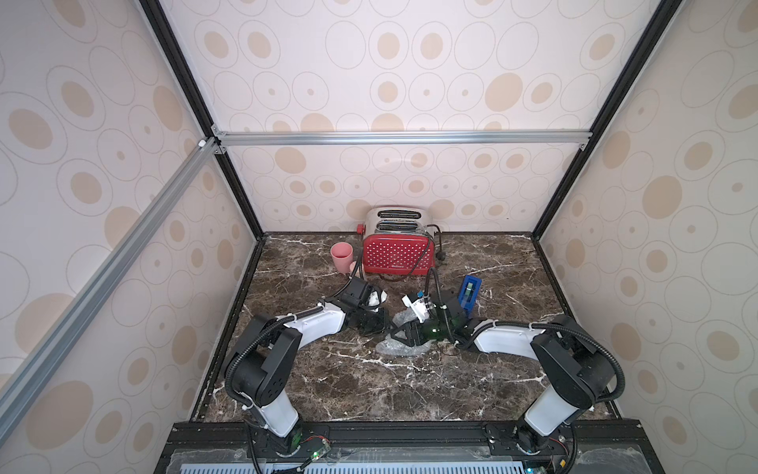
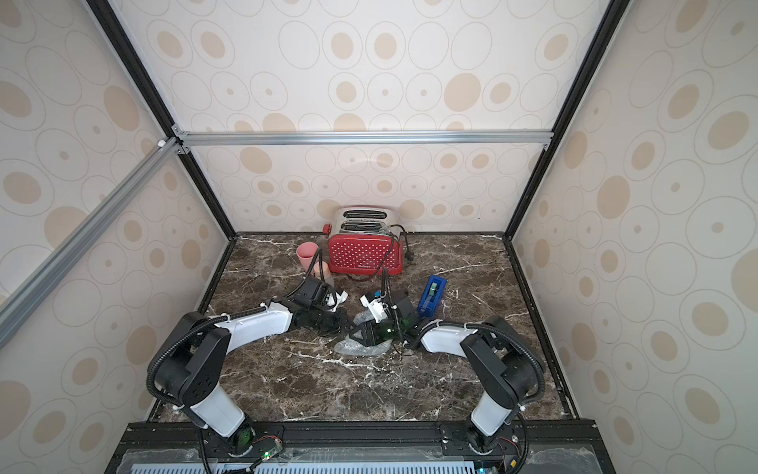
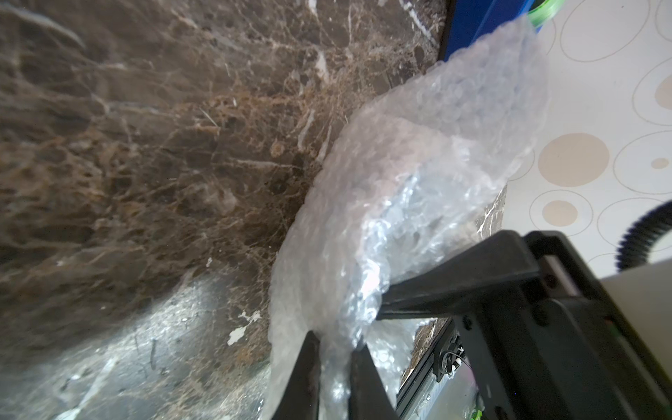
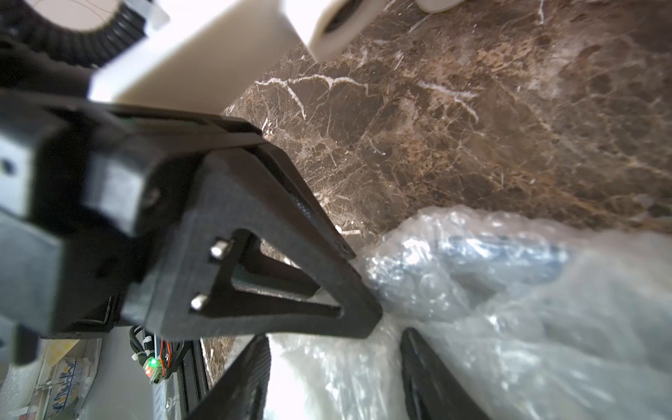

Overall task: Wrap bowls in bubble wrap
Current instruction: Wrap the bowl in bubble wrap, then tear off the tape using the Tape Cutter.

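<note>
Two black-and-white robot arms reach in from the near edge of a dark brown marble-patterned tabletop. They meet near its middle in both top views. Between them lies a crumpled sheet of clear bubble wrap, bunched into a lumpy bundle on the table.

Your left gripper has its two black fingers drawn close together. A fold of the bubble wrap is pinched in the narrow gap between them.

Your right gripper faces it from the other side of the bundle. Its fingers stand well apart, and wrap fills the space between them. You cannot tell whether they press on the bundle or only straddle it. In the left wrist view, one right finger touches the side of the wrap.

The small round white porcelain bowl with a blue painted pattern sits inside the bubble wrap, between the two grippers. It shows only as a blurred bluish patch through the plastic in the right wrist view. In the top views the wrap and the grippers hide it.

A red toaster with white dots and a chrome top stands against the back wall. A pink plastic cup stands upright just beside it, on your left arm's side. A blue tape dispenser stands near your right arm's wrist.
</note>
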{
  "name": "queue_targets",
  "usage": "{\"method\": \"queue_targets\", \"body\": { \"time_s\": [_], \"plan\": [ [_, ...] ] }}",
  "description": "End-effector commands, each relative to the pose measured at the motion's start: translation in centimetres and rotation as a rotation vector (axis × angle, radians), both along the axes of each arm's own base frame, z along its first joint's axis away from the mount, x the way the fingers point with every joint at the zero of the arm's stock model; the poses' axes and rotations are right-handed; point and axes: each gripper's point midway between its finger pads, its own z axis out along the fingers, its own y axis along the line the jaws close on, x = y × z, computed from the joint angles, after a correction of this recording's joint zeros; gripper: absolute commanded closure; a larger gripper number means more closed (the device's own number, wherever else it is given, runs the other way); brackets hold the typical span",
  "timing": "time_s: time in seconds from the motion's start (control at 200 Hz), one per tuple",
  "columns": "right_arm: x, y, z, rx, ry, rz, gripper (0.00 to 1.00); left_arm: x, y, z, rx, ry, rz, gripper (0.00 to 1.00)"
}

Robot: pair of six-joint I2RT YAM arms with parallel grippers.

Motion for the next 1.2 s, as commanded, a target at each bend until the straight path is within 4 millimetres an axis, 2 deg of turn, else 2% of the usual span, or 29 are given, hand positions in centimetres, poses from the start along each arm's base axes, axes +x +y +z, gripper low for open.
{"method": "queue_targets", "body": {
  "time_s": [0.0,0.23,0.351,0.491,0.571,0.651,0.801,0.866,0.937,0.992,1.097,1.192],
  "plan": [
    [2.8,0.3,5.9,0.082,-0.147,-0.053,0.4,-2.8,-0.6,-1.2,0.014,0.097,-0.072,0.86],
    [2.5,-0.1,7.8,0.079,-0.178,-0.046,0.38,-2.6,-0.7,-1.4,0.014,0.1,-0.07,0.87],
    [1.9,-0.7,8.0,0.053,-0.184,-0.046,0.39,-2.3,-0.9,-1.3,0.005,0.095,-0.066,0.87],
    [1.7,-2.3,7.6,-0.016,-0.188,-0.091,0.4,-2.2,-1.0,-1.0,-0.004,0.093,-0.065,0.87],
    [2.2,-4.0,7.3,-0.07,-0.18,-0.148,0.41,-2.2,-1.1,-0.9,-0.007,0.091,-0.063,0.87],
    [3.1,-6.8,7.1,-0.123,-0.154,-0.245,0.42,-2.1,-1.0,-0.7,-0.008,0.087,-0.058,0.87],
    [5.3,-15.4,6.5,-0.279,-0.088,-0.536,0.5,-2.1,-1.0,-0.8,-0.007,0.088,-0.057,0.87],
    [5.5,-18.1,6.0,-0.305,-0.022,-0.625,0.54,-2.1,-1.0,-0.9,-0.007,0.089,-0.057,0.87],
    [5.4,-18.7,5.4,-0.254,0.069,-0.628,0.57,-2.1,-1.0,-0.8,-0.008,0.087,-0.056,0.87],
    [6.1,-20.2,4.6,-0.215,0.132,-0.689,0.62,-2.1,-0.9,-0.8,-0.004,0.087,-0.057,0.87],
    [7.5,-19.8,4.1,-0.12,0.179,-0.689,0.66,-2.2,-0.9,-0.8,-0.004,0.086,-0.06,0.87],
    [8.6,-20.4,3.1,-0.158,0.216,-0.716,0.65,-2.2,-0.7,-0.9,0.0,0.089,-0.059,0.88]
  ]
}}
